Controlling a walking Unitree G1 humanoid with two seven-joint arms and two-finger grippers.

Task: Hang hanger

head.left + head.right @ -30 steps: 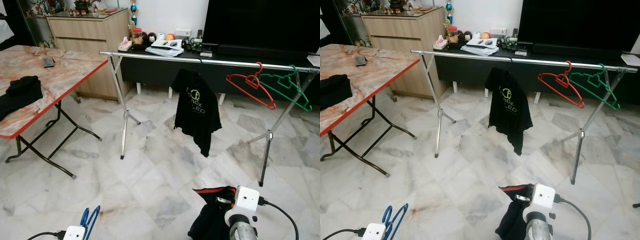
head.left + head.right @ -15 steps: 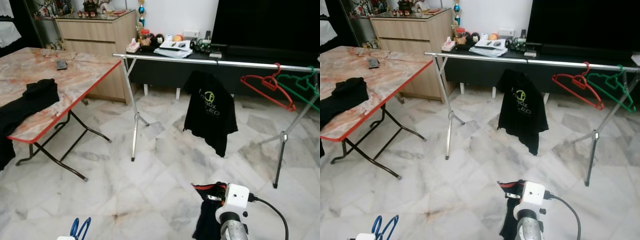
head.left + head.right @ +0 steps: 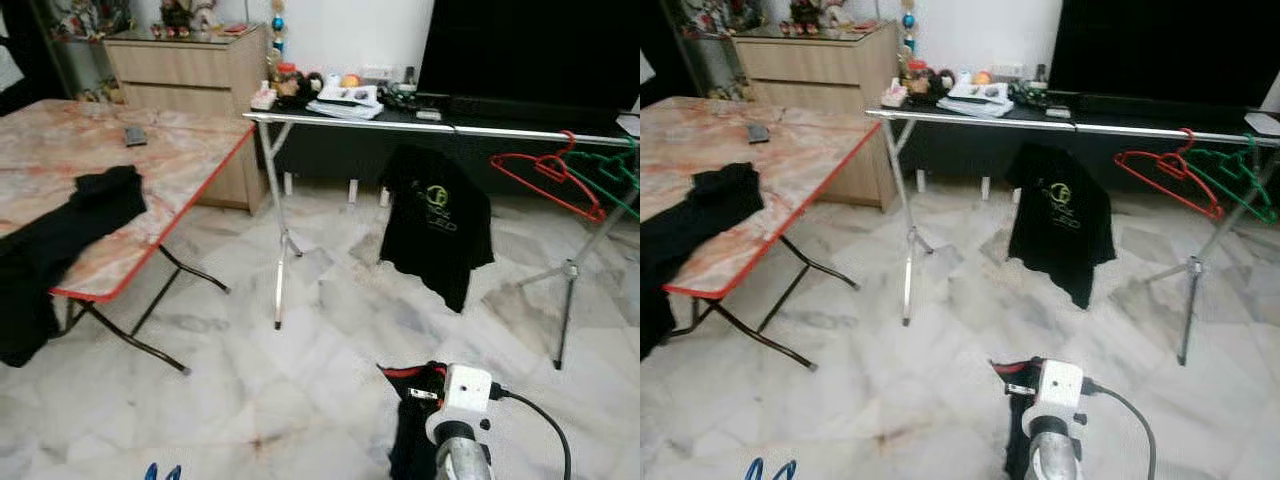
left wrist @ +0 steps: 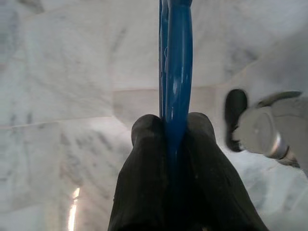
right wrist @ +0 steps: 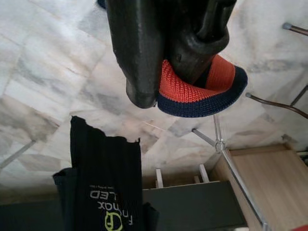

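My left gripper (image 4: pixel 174 127) is shut on a blue hanger (image 4: pixel 177 67), whose tips peek up at the bottom edge of the head view (image 3: pixel 160 472). My right gripper (image 5: pixel 166 84) is shut on a black garment with an orange-and-navy collar (image 5: pixel 202 91), which hangs low in front of me (image 3: pixel 412 425). Ahead stands a silver clothes rail (image 3: pixel 400 122). A black T-shirt (image 3: pixel 437 225) hangs at its middle, and a red hanger (image 3: pixel 545 178) and a green hanger (image 3: pixel 612 172) hang at its right end.
A folding table with a red edge (image 3: pixel 170 215) stands at the left with black clothes (image 3: pixel 70 220) draped over it. Behind the rail are a wooden cabinet (image 3: pixel 190 65) and a dark TV bench with clutter (image 3: pixel 350 95). Marble floor lies between me and the rail.
The whole view has swung left: the table fills more of the left and the rail sits further right. Both grippers keep their hold; the blue hanger shows lower in view.
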